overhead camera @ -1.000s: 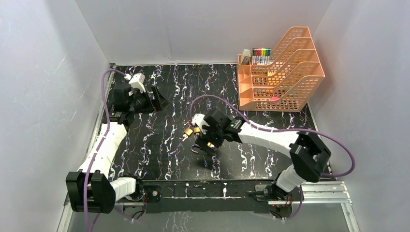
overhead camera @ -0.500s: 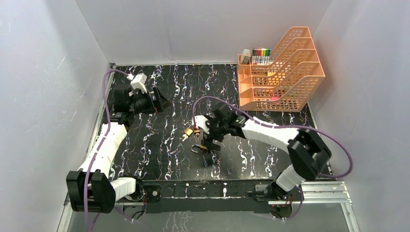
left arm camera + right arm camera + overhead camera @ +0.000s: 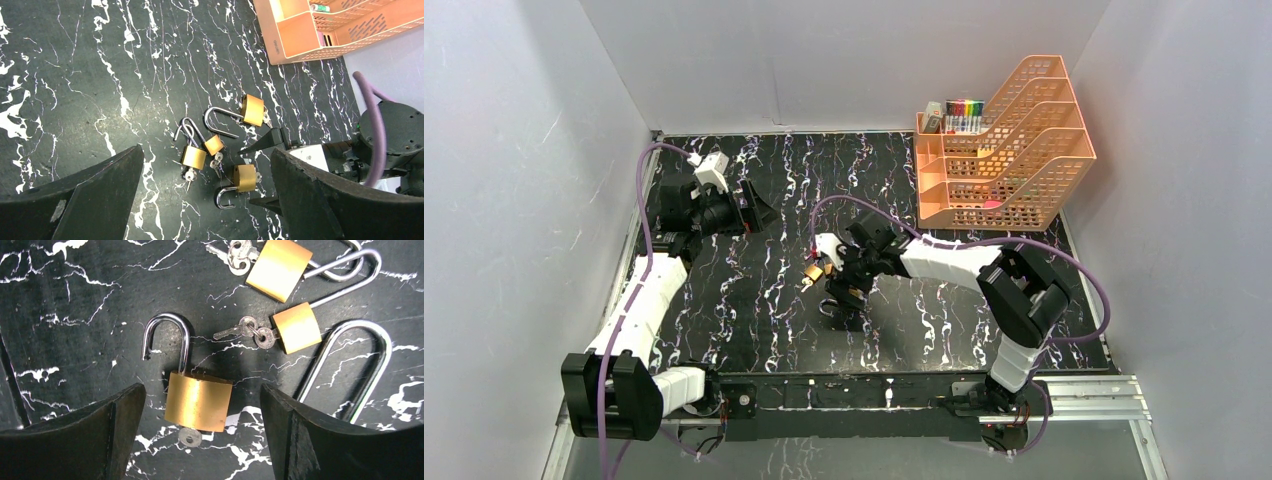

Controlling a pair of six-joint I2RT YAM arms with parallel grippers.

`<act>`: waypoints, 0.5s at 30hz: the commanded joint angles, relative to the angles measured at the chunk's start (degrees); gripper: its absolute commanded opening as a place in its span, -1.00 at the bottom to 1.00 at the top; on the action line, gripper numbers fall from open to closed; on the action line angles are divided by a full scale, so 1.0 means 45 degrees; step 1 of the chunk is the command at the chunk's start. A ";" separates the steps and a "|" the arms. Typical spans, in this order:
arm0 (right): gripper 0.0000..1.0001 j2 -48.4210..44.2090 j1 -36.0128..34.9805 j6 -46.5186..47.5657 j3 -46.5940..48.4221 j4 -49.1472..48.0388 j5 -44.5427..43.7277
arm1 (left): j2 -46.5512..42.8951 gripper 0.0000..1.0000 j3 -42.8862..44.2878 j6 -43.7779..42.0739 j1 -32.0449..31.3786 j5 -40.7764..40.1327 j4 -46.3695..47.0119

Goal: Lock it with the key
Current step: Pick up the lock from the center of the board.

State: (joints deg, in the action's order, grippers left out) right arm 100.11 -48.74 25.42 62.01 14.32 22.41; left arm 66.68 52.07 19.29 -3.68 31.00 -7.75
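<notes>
Four brass padlocks (image 3: pixel 193 157) lay clustered mid-worktop (image 3: pixel 754 300), shackles open. Within the last second the right claw (image 3: pixel 844 285) had swung left to sit over the nearest padlock (image 3: pixel 199 401), whose key (image 3: pixel 190 437) was in its base. Its jaws were wide, straddling it and gripping nothing. The left claw (image 3: pixel 746 208) stayed wide and empty, far back. A grasp looked close; locking was not yet done.

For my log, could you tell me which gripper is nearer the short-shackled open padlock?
Right. The right gripper hovers open over the padlock; the left gripper sits far off on the left side.
</notes>
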 commanded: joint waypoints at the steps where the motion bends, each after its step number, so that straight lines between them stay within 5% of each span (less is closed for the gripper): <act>1: 0.82 -0.0618 -0.0068 -0.1637 -0.0804 -0.1377 -0.0688 | -0.0053 0.97 -0.0129 0.0093 0.0076 0.0600 0.0112; 8: 0.77 -0.0497 -0.0558 -0.2050 -0.1321 -0.1994 -0.2222 | 0.0026 0.97 -0.0205 0.0206 0.0068 0.0711 0.0166; 15: 0.28 0.0120 -0.1360 -0.1475 -0.1079 -0.1655 -0.5846 | 0.0124 0.97 -0.0185 0.0197 0.0075 0.0632 0.0106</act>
State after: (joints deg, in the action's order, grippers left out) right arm 99.71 -52.33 17.41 56.40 7.49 9.36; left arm 67.29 51.26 19.90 -3.68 32.42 -7.33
